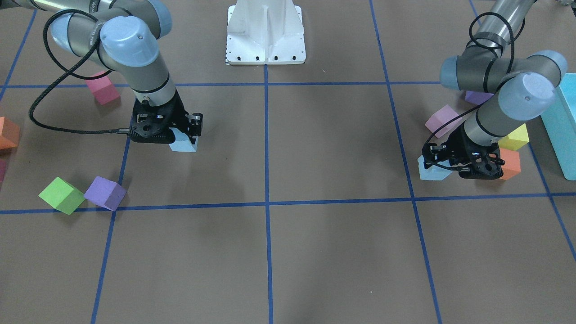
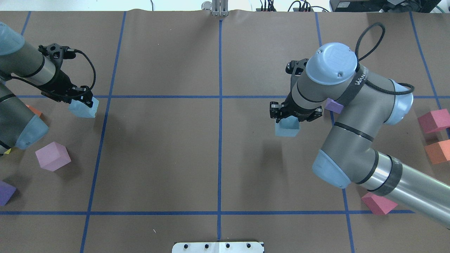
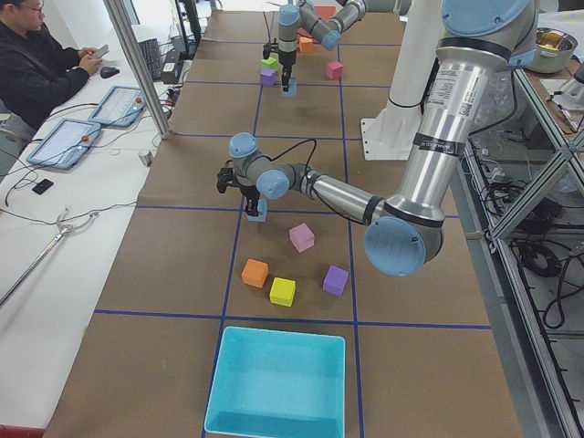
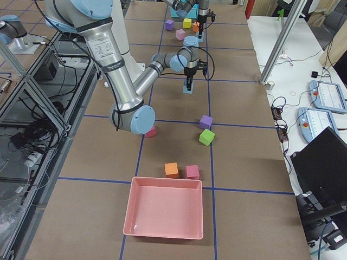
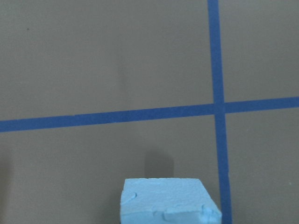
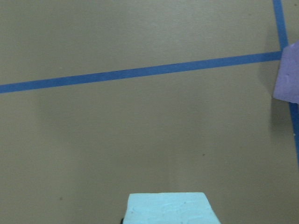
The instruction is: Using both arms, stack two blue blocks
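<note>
Reaching down over the brown table (image 2: pixel 168 151), both arms are pinching one pale cube each. The left gripper (image 2: pixel 83 101) is squeezing the left blue block (image 2: pixel 84 109) between its fingers. That cube is showing at the table's left side, just left of a long blue tape line (image 2: pixel 102 140) and just nearer than the far cross line. The right gripper (image 2: pixel 289 118) is clamping the right blue block (image 2: pixel 287 129) the same way, right of the centre line and well apart from the other cube (the whole middle of the table is lying between them). Both cubes are hanging clear above the paper. Each wrist camera is catching only the top of its own cube at the bottom edge.

A purple cube (image 2: pixel 333 105) is lying just right of the right gripper, half hidden by the arm. Around the left gripper, a lilac cube (image 1: pixel 443 120), a yellow cube (image 1: pixel 515 137) and an orange cube (image 1: pixel 510 163) are sitting close together, the orange one just beside the gripper's body. Farther out on the right, a pink cube (image 1: pixel 62 194) and a second orange cube (image 1: pixel 105 192) are lying side by side. A turquoise bin (image 3: pixel 278 383) is standing at the left end of the table and a pink bin (image 4: pixel 165 214) at the right end.
</note>
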Robot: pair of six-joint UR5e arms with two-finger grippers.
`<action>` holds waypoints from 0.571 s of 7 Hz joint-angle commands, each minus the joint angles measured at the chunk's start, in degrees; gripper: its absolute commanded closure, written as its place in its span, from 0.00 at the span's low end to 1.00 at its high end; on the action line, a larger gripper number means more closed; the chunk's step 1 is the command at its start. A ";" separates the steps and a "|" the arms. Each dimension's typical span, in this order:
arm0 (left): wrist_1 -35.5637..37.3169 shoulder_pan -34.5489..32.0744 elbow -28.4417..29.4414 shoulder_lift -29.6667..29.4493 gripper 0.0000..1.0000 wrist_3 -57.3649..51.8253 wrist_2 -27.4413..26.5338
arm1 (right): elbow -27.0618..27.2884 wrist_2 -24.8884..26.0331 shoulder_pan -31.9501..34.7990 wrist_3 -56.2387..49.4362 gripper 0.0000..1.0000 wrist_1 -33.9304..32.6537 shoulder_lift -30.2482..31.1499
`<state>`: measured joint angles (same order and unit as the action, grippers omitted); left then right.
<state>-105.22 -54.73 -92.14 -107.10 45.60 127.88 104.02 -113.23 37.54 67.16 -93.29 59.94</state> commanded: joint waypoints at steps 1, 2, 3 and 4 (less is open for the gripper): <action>6.15 -0.12 -2.08 -3.27 0.56 2.64 0.00 | -6.77 0.99 -2.29 -0.80 0.50 -0.49 -8.91; 6.96 -0.20 -2.08 -4.50 0.56 4.13 0.00 | -9.78 2.47 -3.17 -1.33 0.50 -0.31 -11.57; 7.14 -0.12 -1.99 -5.91 0.56 6.50 0.09 | -13.72 3.71 -3.61 -1.94 0.50 1.78 -14.12; 7.14 -0.03 -1.91 -6.53 0.56 7.74 0.09 | -19.07 3.98 -3.62 -2.12 0.50 5.71 -16.32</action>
<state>-98.36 -54.84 -94.10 -112.49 51.38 127.94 90.88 -110.05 34.22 65.46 -91.30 46.65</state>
